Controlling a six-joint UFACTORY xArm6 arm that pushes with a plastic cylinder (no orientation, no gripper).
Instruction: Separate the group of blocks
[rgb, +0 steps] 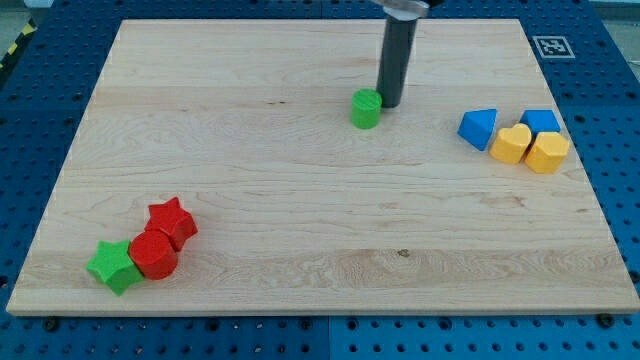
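My tip (388, 104) rests on the wooden board, touching or nearly touching the right side of a small green cylinder (366, 109) near the view's top middle. At the view's right a tight cluster holds a blue triangular block (479, 128), a yellow heart block (512, 144), a yellow hexagonal block (547, 152) and a blue block (541, 122) partly behind them. At the view's bottom left a red star (172, 221), a red cylinder-like block (153, 255) and a green star (113, 266) touch each other.
The wooden board (300, 200) lies on a blue pegboard table (30, 120). A fiducial marker (549, 46) sits off the board's top right corner.
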